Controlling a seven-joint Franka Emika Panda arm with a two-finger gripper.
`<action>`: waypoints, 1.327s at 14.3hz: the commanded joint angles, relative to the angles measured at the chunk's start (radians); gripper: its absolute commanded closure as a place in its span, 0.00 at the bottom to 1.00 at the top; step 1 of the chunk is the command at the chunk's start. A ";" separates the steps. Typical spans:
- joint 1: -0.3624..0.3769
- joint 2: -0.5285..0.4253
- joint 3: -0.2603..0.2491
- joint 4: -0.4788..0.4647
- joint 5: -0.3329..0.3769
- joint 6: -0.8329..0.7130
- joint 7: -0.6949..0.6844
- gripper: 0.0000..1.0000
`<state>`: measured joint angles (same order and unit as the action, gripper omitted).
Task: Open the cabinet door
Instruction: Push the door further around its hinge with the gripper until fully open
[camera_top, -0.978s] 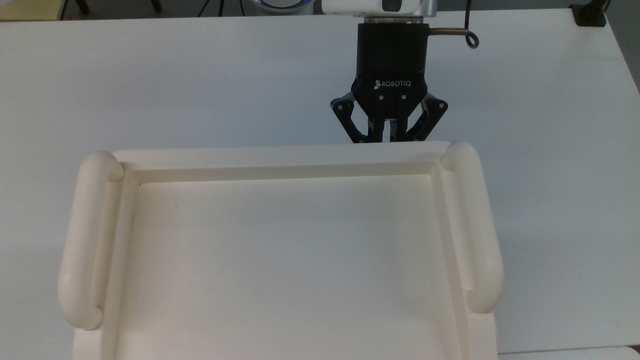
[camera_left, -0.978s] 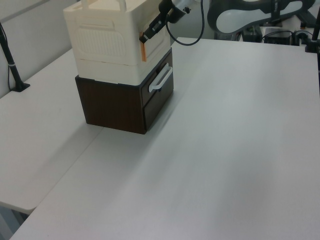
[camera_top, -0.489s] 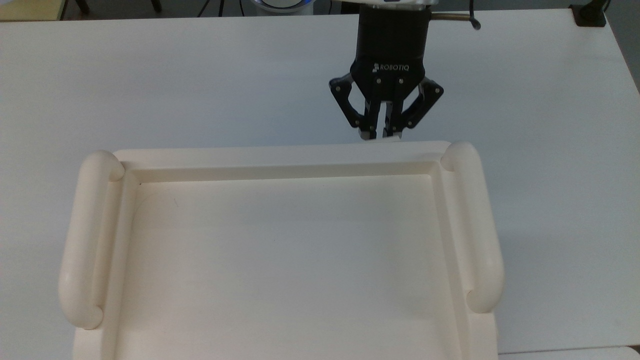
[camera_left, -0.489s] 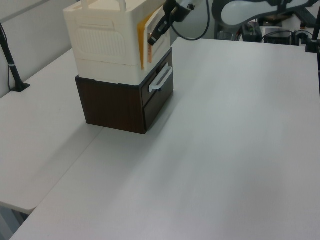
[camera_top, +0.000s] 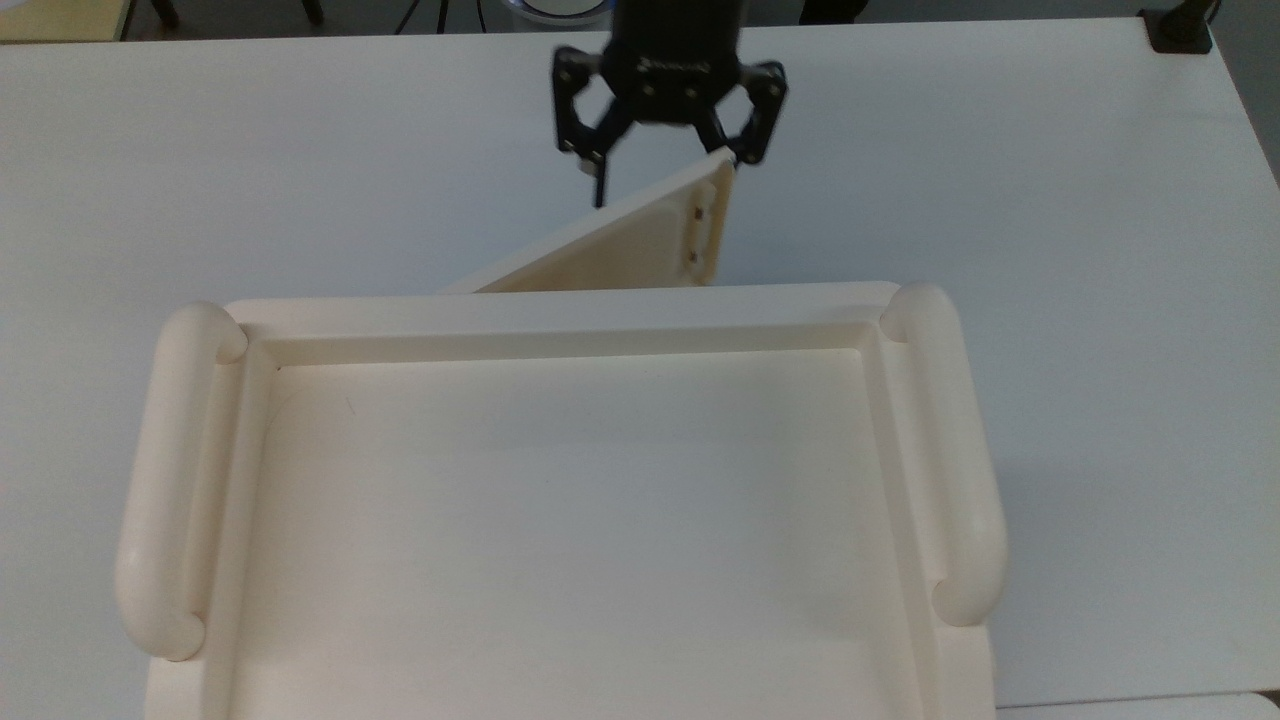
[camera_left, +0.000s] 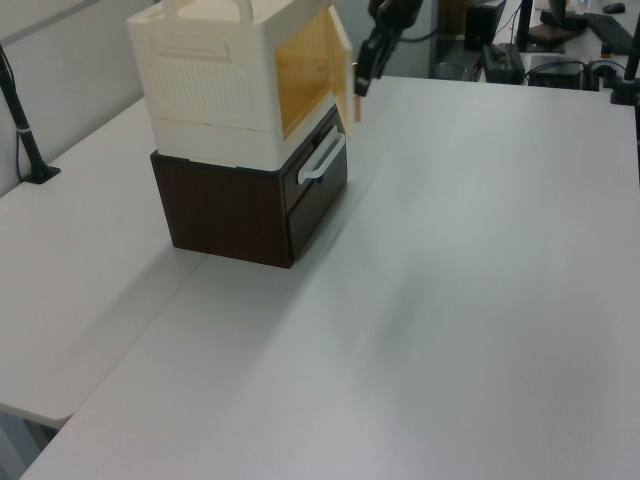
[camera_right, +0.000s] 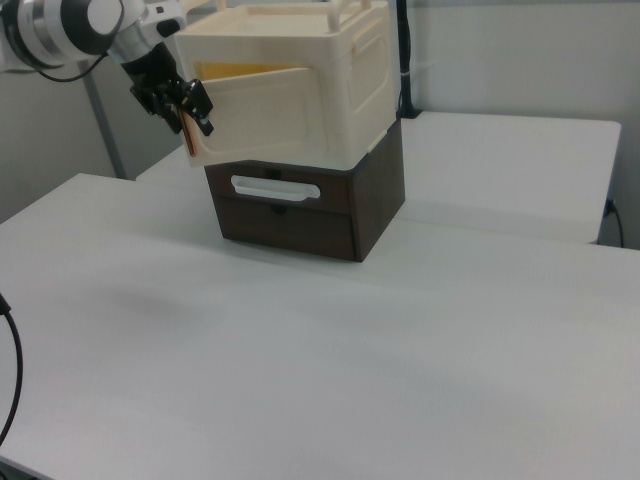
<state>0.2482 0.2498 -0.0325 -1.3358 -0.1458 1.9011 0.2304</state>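
Small white brand mark on black gripper (camera_top: 667, 165) body, top view; lettering blurred, unreadable. No other legible text anywhere.

The end effector (camera_top: 668, 160) is matte black: a blocky body carrying small pale lettering, with two angular linkage fingers (camera_top: 580, 120) branching off at about 5 and 7 o'clock of the body in the top view. Small silver screws dot the linkage joints. In the right view the arm (camera_right: 70, 25) behind it is white with rounded grey-ringed joints.
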 joint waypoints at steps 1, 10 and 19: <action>-0.043 -0.111 -0.023 -0.046 0.035 -0.123 -0.100 0.09; -0.047 -0.165 -0.014 -0.017 0.087 -0.126 -0.143 0.01; 0.028 -0.120 -0.007 -0.028 0.158 0.136 -0.148 0.01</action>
<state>0.2517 0.1111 -0.0335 -1.3414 -0.0080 1.9655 0.1072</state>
